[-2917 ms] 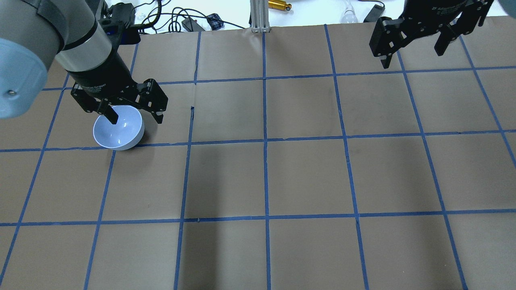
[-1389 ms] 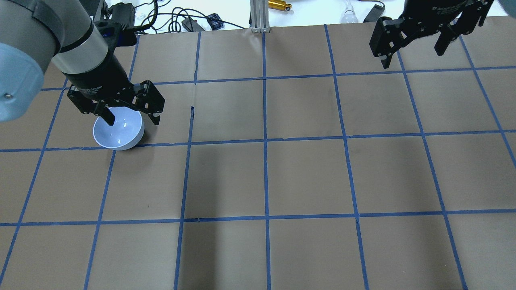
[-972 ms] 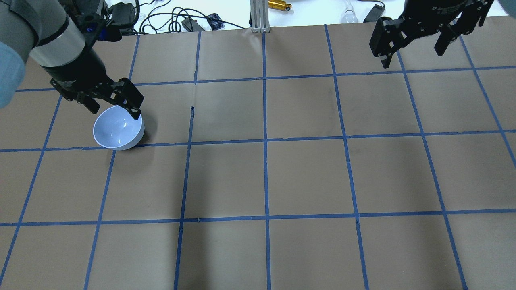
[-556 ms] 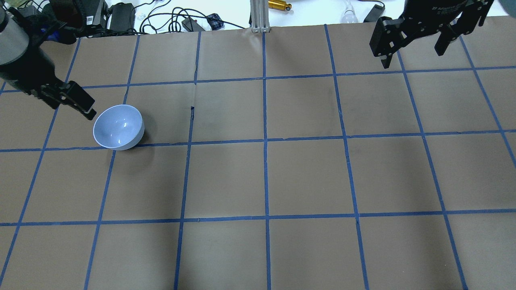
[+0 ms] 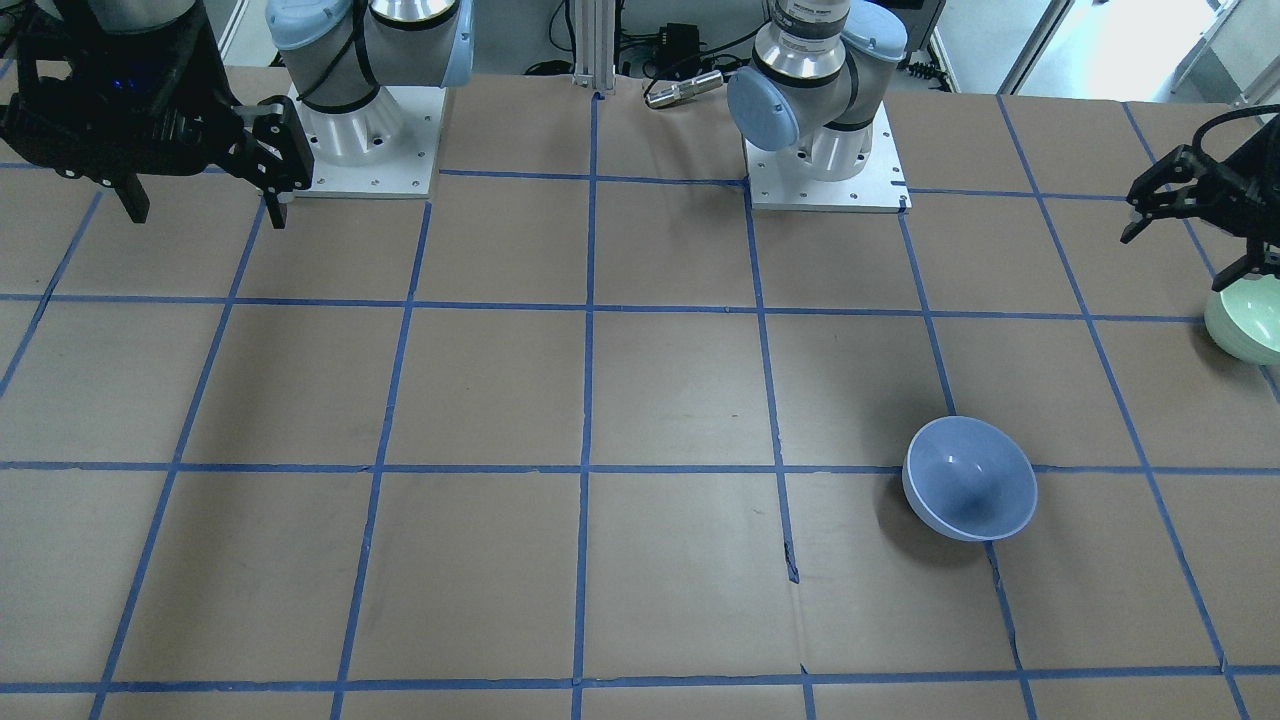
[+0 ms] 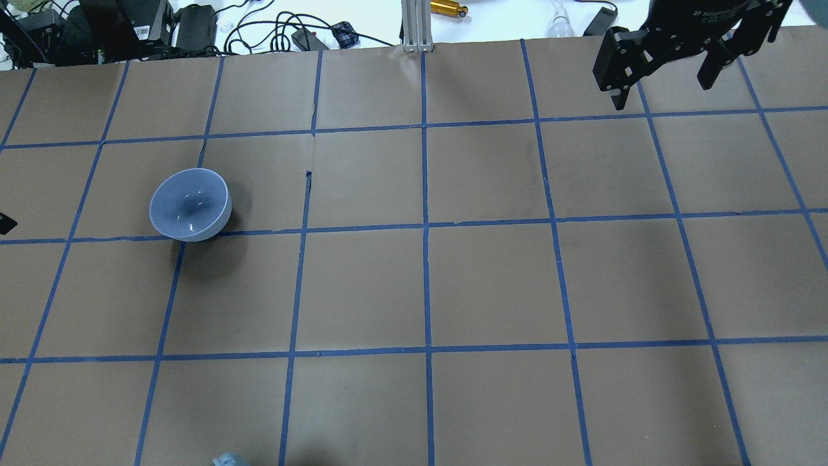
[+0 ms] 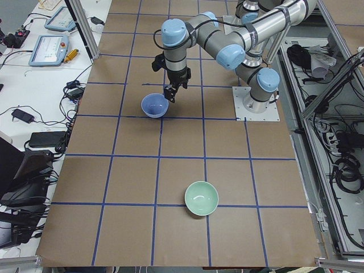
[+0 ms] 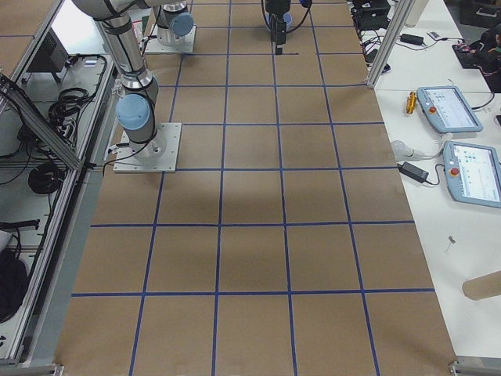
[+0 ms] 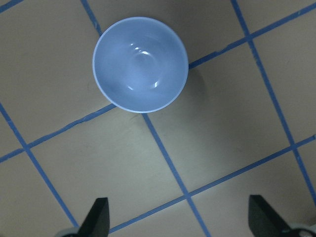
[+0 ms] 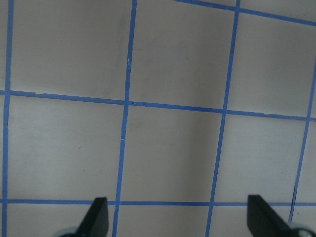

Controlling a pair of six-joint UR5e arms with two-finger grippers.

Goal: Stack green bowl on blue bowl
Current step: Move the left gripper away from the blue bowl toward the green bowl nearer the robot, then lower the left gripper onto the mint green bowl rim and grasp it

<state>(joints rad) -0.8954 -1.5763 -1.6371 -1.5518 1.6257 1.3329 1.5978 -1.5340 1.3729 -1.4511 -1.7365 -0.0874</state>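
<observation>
Green bowl (image 5: 1245, 322) well away from left gripper (image 5: 1172, 262), jaws spread, likely for pickup; blue bowl (image 5: 968, 480) nearer, upright as base; right gripper (image 6: 661, 90) likewise spread, idle

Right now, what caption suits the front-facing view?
Open left tool high above table, green bowl at frame edge; blue bowl sits empty, apart.

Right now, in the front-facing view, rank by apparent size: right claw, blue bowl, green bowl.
1. right claw, largest, though it may simply sit nearer the camera.
2. blue bowl.
3. green bowl, smallest as shown, but the frame edge cuts it off, so the two bowls may really match.
</observation>
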